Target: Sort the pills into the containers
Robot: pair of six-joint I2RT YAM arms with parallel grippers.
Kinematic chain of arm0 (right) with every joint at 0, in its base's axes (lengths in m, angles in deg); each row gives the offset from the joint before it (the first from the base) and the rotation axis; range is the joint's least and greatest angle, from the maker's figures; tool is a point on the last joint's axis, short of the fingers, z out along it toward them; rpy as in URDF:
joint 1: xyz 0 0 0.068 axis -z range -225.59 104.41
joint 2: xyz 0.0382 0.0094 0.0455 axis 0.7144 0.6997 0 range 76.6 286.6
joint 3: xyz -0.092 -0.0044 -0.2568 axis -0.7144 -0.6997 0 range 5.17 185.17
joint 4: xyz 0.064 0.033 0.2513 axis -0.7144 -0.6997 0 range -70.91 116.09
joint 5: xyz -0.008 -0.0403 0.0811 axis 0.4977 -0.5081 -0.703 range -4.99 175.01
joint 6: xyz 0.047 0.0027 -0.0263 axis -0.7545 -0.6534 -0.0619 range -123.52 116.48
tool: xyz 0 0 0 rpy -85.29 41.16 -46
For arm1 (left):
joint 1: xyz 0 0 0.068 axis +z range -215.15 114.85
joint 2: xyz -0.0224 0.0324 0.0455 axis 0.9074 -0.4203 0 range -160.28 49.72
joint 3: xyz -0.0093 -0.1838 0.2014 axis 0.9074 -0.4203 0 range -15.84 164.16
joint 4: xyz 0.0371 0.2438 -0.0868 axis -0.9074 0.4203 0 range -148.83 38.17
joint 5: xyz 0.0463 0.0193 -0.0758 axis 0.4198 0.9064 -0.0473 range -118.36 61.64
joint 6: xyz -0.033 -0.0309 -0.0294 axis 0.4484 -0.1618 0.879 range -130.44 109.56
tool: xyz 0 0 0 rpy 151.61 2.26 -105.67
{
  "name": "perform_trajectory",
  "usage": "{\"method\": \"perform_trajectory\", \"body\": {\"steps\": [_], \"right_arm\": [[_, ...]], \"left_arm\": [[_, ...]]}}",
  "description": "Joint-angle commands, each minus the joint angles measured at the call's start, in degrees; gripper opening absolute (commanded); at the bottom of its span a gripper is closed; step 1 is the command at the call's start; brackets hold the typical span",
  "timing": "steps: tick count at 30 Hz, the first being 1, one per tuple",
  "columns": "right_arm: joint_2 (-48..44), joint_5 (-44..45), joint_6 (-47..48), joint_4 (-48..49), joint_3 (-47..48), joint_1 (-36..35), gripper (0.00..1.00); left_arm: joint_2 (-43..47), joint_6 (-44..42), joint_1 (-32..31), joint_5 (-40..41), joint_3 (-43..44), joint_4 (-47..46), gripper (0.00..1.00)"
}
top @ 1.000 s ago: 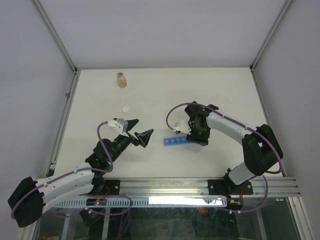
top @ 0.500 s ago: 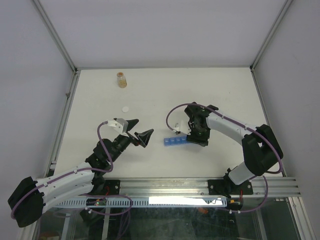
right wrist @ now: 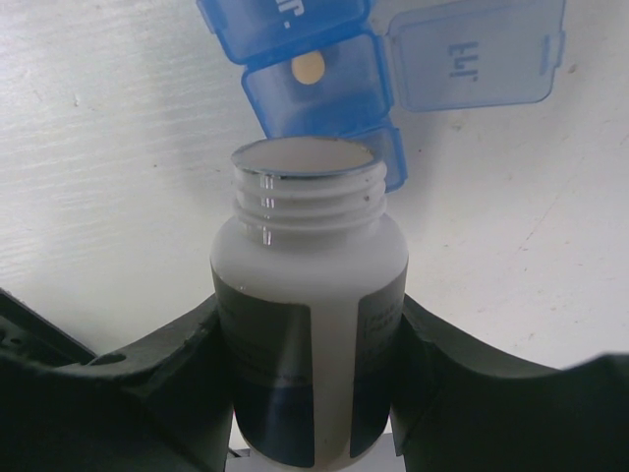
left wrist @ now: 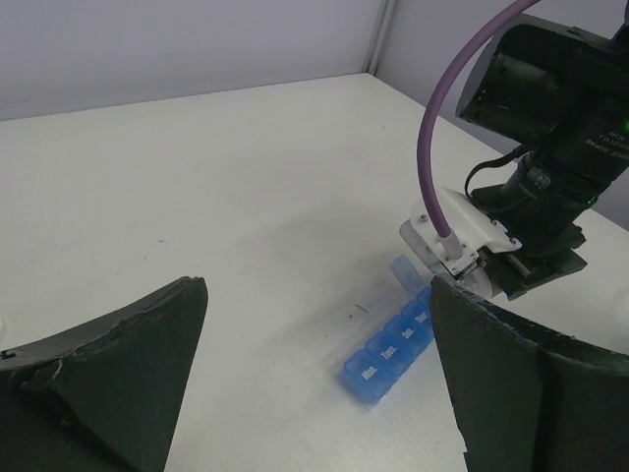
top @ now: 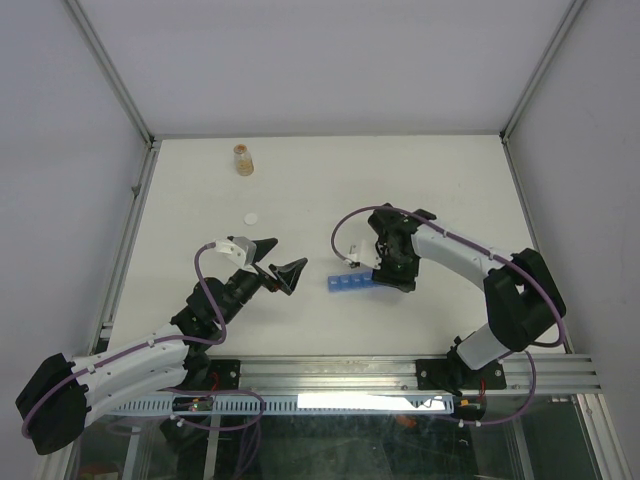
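Note:
The containers are a short blue strip of compartments on the white table, also in the left wrist view and the right wrist view. One compartment has its lid open and holds a tan pill. My right gripper is shut on an uncapped white bottle, tilted with its mouth just over the open compartment. In the top view the right gripper covers the strip's right end. My left gripper is open and empty, left of the strip.
A small amber bottle stands at the far left of the table. A white round cap lies in front of it. The metal frame rails run along the left and right table edges.

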Motion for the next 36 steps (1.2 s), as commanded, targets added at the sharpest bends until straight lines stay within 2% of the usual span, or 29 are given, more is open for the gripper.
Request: {"method": "perform_trajectory", "body": {"steps": [1,3,5,6,8,10,11,13,16,18,19,21,24,26,28,29,31,34,36], "right_arm": [[-1.1,-1.4,-1.2,-2.4,2.6,-0.7,0.0],[-2.6,2.6,0.5,1.9,-0.6,-0.7,0.0],[-0.9,-0.5,-1.1,-2.8,2.7,-0.8,0.0],[-1.6,-1.3,-1.1,-1.7,2.1,-0.9,0.0],[-2.2,3.2,0.4,1.7,-0.4,-0.4,0.0],[-0.7,-1.6,-1.7,-3.2,3.1,-0.5,0.0],[-1.5,-1.6,-1.3,-2.1,2.5,-0.9,0.0],[-2.9,3.8,1.0,3.0,-1.4,-0.5,0.0],[-1.2,-2.3,-1.7,-2.7,2.7,-0.7,0.0],[-3.7,2.9,0.6,3.3,-1.4,-0.3,0.0],[-2.8,3.8,0.4,2.8,-1.4,-0.2,0.0],[-0.8,-1.4,-1.7,-2.8,2.7,-0.3,0.0],[-3.0,4.1,0.6,3.4,-1.5,0.1,0.0],[-0.9,-1.0,-1.5,-2.1,2.6,0.0,0.0],[-3.2,3.1,0.7,4.0,-1.7,0.1,0.0],[-2.4,4.6,1.3,3.6,-1.6,0.7,0.0],[-0.8,-0.1,-0.9,-1.1,1.9,0.7,0.0],[-2.5,4.3,0.6,3.4,-1.5,0.5,0.0],[-1.0,0.0,-1.8,-1.8,2.3,0.2,0.0]], "left_arm": [[0.2,-0.8,0.6,-0.6,-0.1,-2.4,0.99],[0.1,-0.7,0.6,-0.5,-0.1,-2.7,0.99],[0.1,-0.8,0.6,-0.7,0.0,-2.5,0.99],[0.2,-0.8,0.6,-0.6,0.0,-2.5,0.99],[0.1,-0.8,0.6,-0.5,-0.1,-2.6,0.99],[0.0,-0.8,0.6,-0.8,0.0,-2.4,0.99],[0.2,-0.7,0.6,-0.7,-0.1,-2.5,0.99],[0.3,-0.7,0.6,-0.5,-0.2,-2.7,0.99],[0.4,-0.7,0.7,-0.7,-0.2,-2.6,0.99],[0.3,-0.6,0.6,-0.5,-0.2,-2.8,0.99],[0.1,-0.7,0.6,-0.6,-0.1,-2.6,0.99],[0.2,-0.8,0.7,-0.9,0.0,-2.4,0.99],[0.1,-0.7,0.7,-0.6,-0.1,-2.6,0.99],[0.2,-0.8,0.7,-0.8,-0.1,-2.5,0.99],[0.5,-0.6,0.8,-0.5,-0.3,-2.8,0.99],[0.3,-0.7,0.8,-0.6,-0.2,-2.7,0.99],[0.3,-0.8,0.8,-0.9,-0.1,-2.5,0.99],[0.2,-0.7,0.8,-0.6,-0.2,-2.7,0.99],[0.0,-0.8,0.8,-0.9,0.0,-2.5,0.99]]}}
